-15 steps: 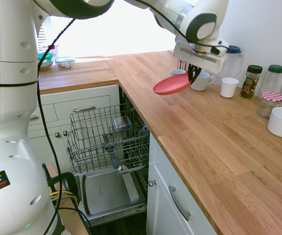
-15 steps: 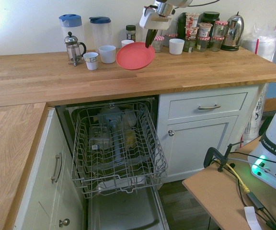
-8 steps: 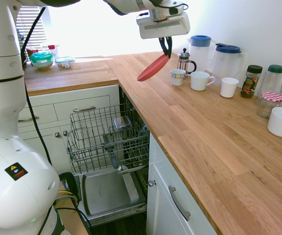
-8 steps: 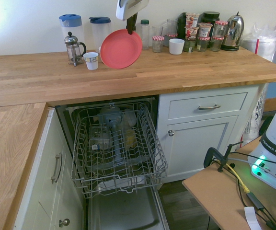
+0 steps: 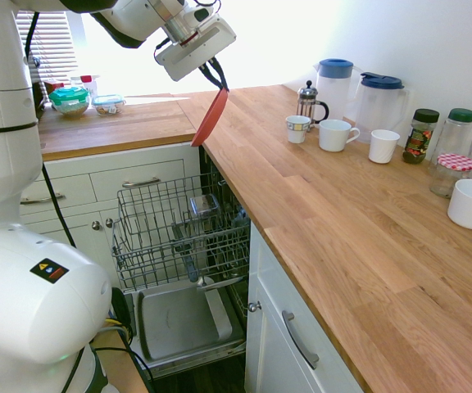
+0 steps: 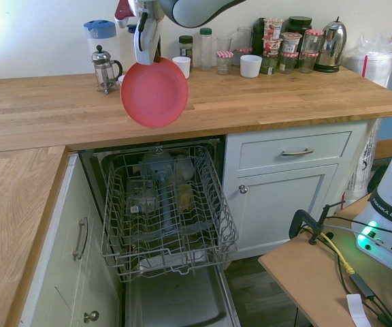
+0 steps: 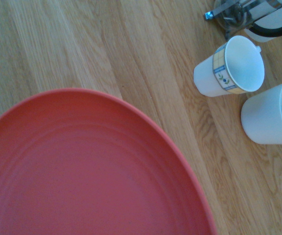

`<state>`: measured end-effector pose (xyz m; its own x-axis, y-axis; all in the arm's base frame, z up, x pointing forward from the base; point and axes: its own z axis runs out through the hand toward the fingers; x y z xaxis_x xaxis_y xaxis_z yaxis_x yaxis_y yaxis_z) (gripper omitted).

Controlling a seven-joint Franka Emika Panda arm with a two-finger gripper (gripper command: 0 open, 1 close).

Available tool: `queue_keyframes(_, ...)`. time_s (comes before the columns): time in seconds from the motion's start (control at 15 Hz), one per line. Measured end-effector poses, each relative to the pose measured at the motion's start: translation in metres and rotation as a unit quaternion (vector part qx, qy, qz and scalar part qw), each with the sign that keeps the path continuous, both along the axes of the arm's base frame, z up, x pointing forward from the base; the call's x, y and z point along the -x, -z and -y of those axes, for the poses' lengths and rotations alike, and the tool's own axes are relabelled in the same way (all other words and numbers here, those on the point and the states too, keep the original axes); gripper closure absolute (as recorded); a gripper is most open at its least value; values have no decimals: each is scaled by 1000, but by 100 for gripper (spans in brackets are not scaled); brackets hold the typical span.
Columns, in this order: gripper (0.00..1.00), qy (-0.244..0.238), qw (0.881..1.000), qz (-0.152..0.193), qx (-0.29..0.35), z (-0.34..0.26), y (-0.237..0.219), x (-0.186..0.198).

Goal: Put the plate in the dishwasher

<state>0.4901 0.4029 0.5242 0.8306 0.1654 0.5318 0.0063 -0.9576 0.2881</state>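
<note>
Jaws clamped on the rim of the plate, which hangs near-vertical above the dishwasher rack.

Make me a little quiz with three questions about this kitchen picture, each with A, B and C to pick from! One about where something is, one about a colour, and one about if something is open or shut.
1. Where is the plate?
A. flat on the counter
B. in the air, hanging from the claw
C. in the rack

2. What colour are the lids of the two tall jugs?
A. blue
B. yellow
C. pink

3. How is the dishwasher?
A. shut
B. open, rack pushed in
C. open, rack pulled out

Answers:
1 B: the claw grips its top rim above the counter's front edge.
2 A: both lids show blue in the first exterior view.
3 C: the door is down and the wire rack sticks out.
</note>
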Motion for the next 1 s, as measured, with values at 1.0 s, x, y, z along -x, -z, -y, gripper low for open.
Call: queue_keyframes(1.0, 100, -96, 972, 89, 196, -135, 111, 133)
